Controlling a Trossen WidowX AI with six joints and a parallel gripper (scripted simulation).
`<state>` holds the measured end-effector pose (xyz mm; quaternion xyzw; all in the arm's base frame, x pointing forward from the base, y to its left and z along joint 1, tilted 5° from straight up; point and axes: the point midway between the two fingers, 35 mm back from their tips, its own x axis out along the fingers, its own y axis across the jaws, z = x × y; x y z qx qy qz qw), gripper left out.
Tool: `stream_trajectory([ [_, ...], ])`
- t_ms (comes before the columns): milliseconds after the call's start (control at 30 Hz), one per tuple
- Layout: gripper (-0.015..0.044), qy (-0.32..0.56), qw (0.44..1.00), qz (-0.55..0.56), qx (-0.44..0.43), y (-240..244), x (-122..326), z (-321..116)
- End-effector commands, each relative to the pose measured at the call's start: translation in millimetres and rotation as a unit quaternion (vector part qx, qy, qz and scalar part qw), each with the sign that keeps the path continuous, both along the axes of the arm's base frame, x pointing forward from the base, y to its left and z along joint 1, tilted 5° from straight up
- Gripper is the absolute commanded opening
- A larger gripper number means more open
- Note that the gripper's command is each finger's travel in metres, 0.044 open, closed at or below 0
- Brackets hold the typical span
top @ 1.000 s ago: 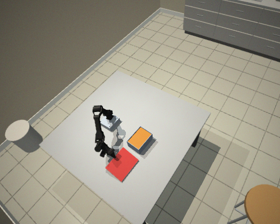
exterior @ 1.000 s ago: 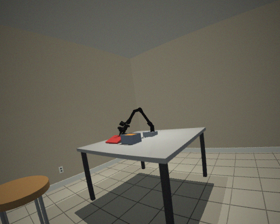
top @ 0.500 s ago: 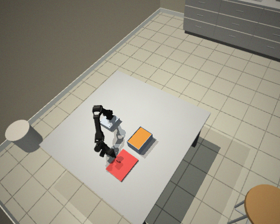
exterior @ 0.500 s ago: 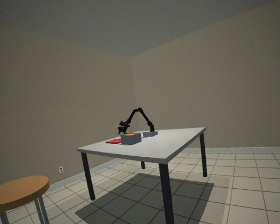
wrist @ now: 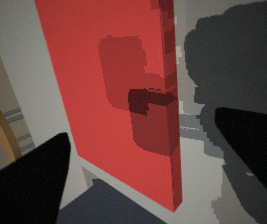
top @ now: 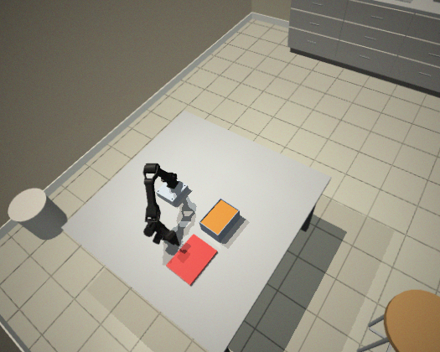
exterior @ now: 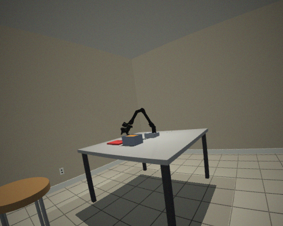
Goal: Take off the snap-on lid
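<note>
The red lid [top: 196, 268] [exterior: 114, 142] [wrist: 79, 75] lies flat on the table [top: 253, 168] [exterior: 163, 145], its smooth broad face up and its thin side wall showing in the wrist view. The storage box [top: 209, 231] [exterior: 132, 141] [wrist: 109, 206] is blue-grey, stands upright and uncovered beside the lid, and shows an orange filling [top: 220, 216] near its rim. My gripper [top: 179, 245] [exterior: 124, 134] [wrist: 143, 127] is wide open and empty, a little above the lid's edge nearest the arm. Its shadow falls on the lid. The lid's underside is hidden.
The arm's pale base block [top: 178, 199] [exterior: 152, 135] stands on the table behind the box. A round stool [top: 422, 323] [exterior: 20, 192] [wrist: 4, 132] and a grey cylinder [top: 48, 222] stand on the floor. Grey drawers [top: 362, 38] line the far wall.
</note>
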<state>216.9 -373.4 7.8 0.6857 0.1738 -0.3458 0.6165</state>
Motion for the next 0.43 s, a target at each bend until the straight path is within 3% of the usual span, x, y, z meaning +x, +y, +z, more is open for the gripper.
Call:
stream_trajectory([
  [0, 0.0440, 0.000, 1.000, 0.002, 0.001, 4, -9, 0],
  [400, 0.0440, 0.001, 1.000, 0.002, 0.001, 10, -32, 1],
])
